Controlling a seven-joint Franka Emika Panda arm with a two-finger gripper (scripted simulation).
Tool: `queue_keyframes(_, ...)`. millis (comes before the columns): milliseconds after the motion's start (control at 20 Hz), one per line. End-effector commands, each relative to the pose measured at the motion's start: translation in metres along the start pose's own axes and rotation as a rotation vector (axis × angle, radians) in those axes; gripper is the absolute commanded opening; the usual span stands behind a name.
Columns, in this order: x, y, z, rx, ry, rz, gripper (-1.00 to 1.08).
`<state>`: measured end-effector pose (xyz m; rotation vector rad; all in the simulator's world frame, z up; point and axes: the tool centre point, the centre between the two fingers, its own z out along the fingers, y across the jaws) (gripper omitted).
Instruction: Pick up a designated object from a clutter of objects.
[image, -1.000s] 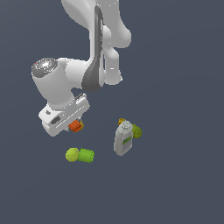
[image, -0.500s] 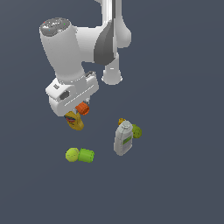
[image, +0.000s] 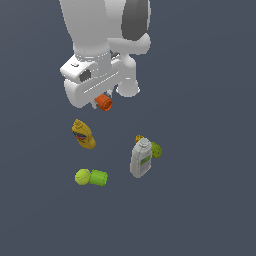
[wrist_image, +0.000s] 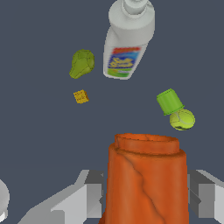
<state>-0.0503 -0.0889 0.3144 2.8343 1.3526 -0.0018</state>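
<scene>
The orange-red cylinder (wrist_image: 146, 179) fills the near part of the wrist view: a short, stout can with a raised lip around its open far end and uneven darker creases running down its side. Its long axis runs straight away from the wrist camera, open end pointing out past the fingertips toward the surface below. The gripper (wrist_image: 146, 197) is clamped on it, one grey finger (wrist_image: 89, 192) pressed to each side of its body. In the exterior view the same cylinder (image: 104, 102) shows as a small orange stub poking out under the white hand, its gripper (image: 102, 101) held well clear above the dark bench (image: 210, 210).

The rest of the clutter lies on the bench, none of it close to any visible edge or corner. Going away from the wrist camera, first comes the yellow-green ball (wrist_image: 182, 119) touching the bright green cylinder (wrist_image: 169, 101). Farther off is a small orange-yellow block (wrist_image: 80, 96), then a lumpy olive-green piece (wrist_image: 82, 63). Farthest stands the grey-white bottle (wrist_image: 127, 39), upright, its coloured label facing the wrist camera. The exterior view also shows the yellow bottle (image: 83, 134) standing beneath the raised hand, apart from the ball-and-cylinder pair.
</scene>
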Motion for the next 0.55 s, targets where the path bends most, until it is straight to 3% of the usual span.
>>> queue_keyframes(0,0.002,-0.01,-0.015,0.0,0.0,0.0,-1.0)
queue_keyframes(500,0.007,-0.026,-0.04,0.0,0.001,0.001,-1.0)
